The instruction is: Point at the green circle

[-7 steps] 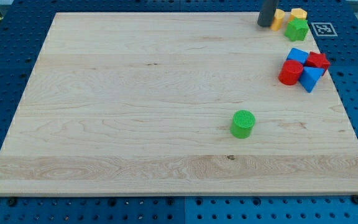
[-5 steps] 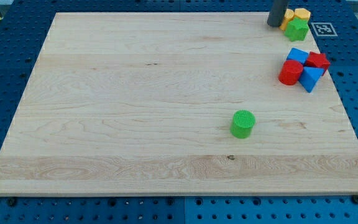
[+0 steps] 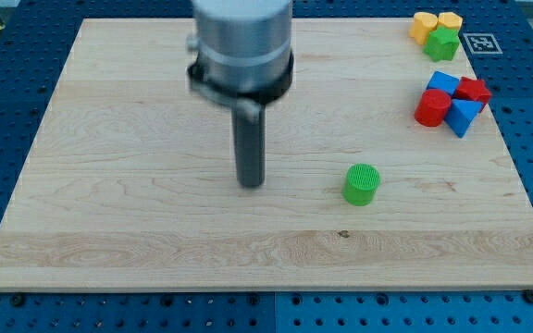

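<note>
My tip [image 3: 250, 184] is resting on the wooden worktop [image 3: 137, 222], out in open board to the left of the green circle [image 3: 362, 183] and roughly level with it, with a clear gap of bare wood between them. The tool is only a straight dark rod hanging under a grey cylinder, so there are no jaws to be wide or narrow, and it is holding nothing. The green circle is standing alone in the near-right part of the worktop, well apart from everything else.

To do this step well, I am judging that the tip should be travelling straight to the right along the board and slowing as it nears the block, stopping just beside it without nudging it. Nothing is lying in that path.

At the far right corner, two yellow blocks [image 3: 433, 22] and a green block [image 3: 443, 43] are sitting together; nearer, a cluster of red blocks [image 3: 433, 107] and blue blocks [image 3: 462, 116] is sitting by the right edge, all well clear of the route
</note>
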Robot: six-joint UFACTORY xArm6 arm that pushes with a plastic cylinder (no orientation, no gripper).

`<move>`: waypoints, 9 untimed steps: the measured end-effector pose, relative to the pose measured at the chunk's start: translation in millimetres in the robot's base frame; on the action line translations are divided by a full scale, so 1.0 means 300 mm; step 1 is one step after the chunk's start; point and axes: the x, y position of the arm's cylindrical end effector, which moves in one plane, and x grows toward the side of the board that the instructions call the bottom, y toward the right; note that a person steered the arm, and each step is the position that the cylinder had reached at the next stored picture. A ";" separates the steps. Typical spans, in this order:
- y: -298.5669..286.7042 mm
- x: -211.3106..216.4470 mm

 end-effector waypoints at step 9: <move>0.539 0.108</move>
